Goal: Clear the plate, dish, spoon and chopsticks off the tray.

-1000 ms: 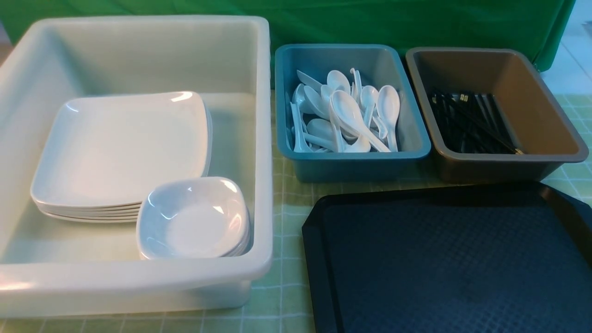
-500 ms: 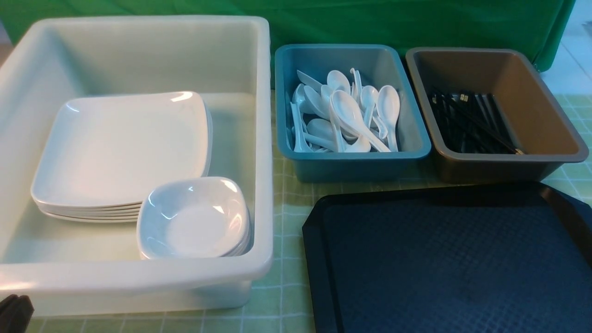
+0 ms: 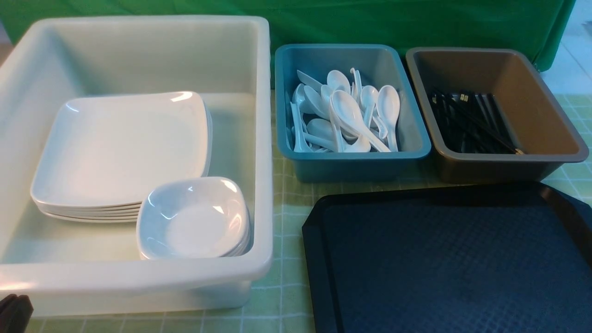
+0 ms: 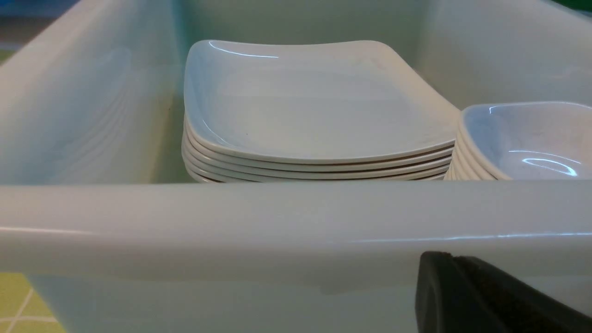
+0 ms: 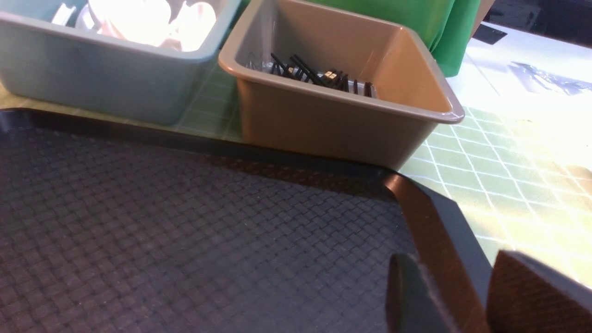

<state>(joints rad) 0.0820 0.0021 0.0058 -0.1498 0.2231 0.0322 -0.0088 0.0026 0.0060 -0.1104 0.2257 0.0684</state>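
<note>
In the front view you see the large black rectangular plastic tray [image 3: 453,263] with clipped corners and waffle texture at the near right, its visible surface bare. The stack of glossy white square plates [image 3: 120,148] and the stack of small deep white dishes [image 3: 194,217] sit inside the big white plastic tub [image 3: 138,277] on the left. The white soup spoons [image 3: 351,115] lie in the blue plastic tub [image 3: 351,162]; the thin black chopsticks [image 3: 471,122] lie in the brown plastic tub [image 3: 508,164].

Only a dark corner of the left gripper [image 3: 14,312] shows here, at the lower left, outside the white tub's near wall. The left wrist view adds the layered plate edges behind that wall and one dark finger [image 4: 485,296]; treat the jaws as pressed together, holding nothing.

The right gripper [image 5: 462,296] appears in the right wrist view alone. Its two fingers stand apart over the tray's clipped far-right corner, with the rim seen in the gap between them; they do not touch it.

No legible label or writing is visible in any view.
</note>
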